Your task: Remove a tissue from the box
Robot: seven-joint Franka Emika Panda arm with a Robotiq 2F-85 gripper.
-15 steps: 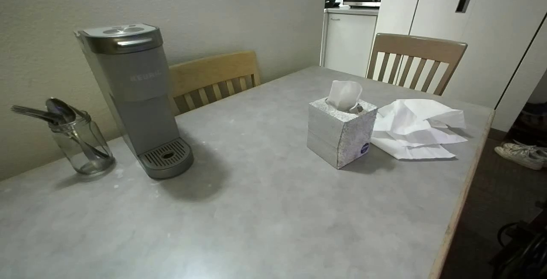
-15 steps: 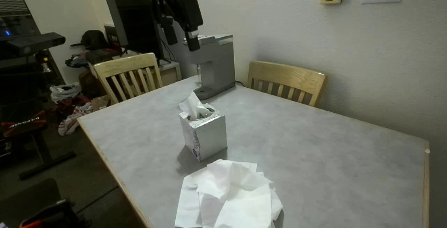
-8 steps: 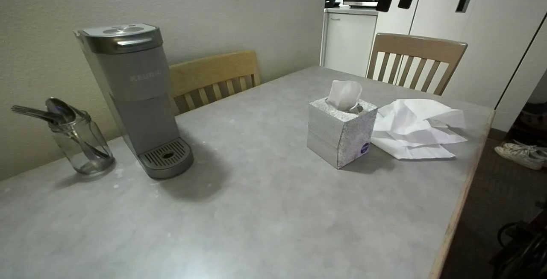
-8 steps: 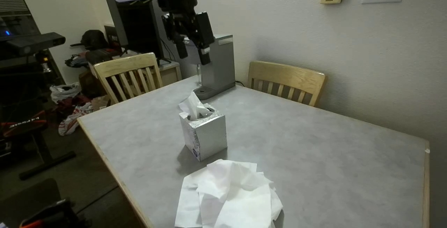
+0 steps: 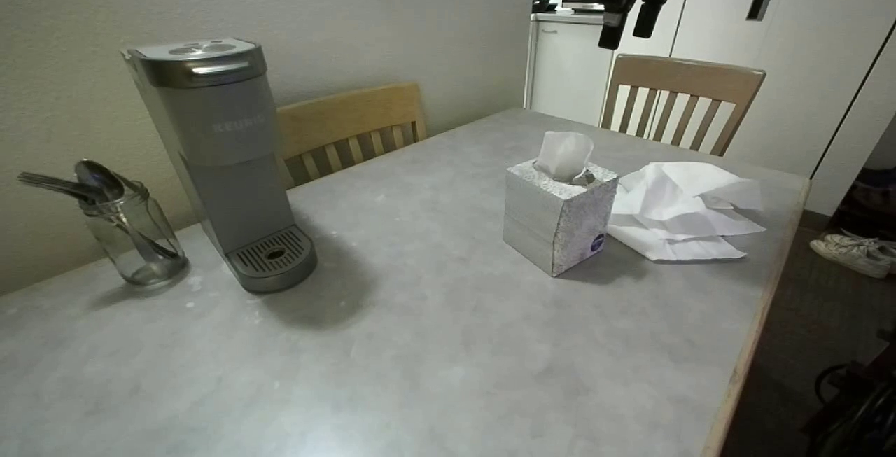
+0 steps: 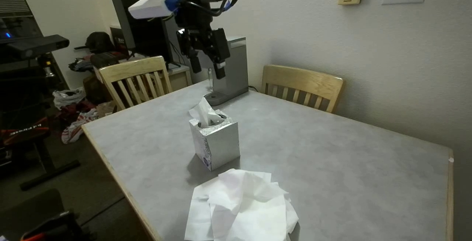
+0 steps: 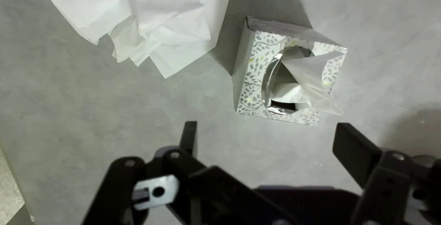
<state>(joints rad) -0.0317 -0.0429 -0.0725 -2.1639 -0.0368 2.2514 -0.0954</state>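
Tissue (image 7: 311, 80) rising from the box (image 6: 224, 145), inward of the table edge (image 6: 140, 215), seems light and tearable, so my spread, empty pincer (image 7: 267, 135) should pinch it high.

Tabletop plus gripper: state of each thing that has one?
gripper, open, holding nothing
tissue box, upright, opened
tissue, partway out, not yet pulled free
loose tissues, rumpled, in an overlapping pile
coffee maker, upright; on or off, cannot tell
glass jar, upright, unlidded, holding cutlery

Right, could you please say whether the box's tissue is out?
Partly out: all views show the tissue poking up from the box.
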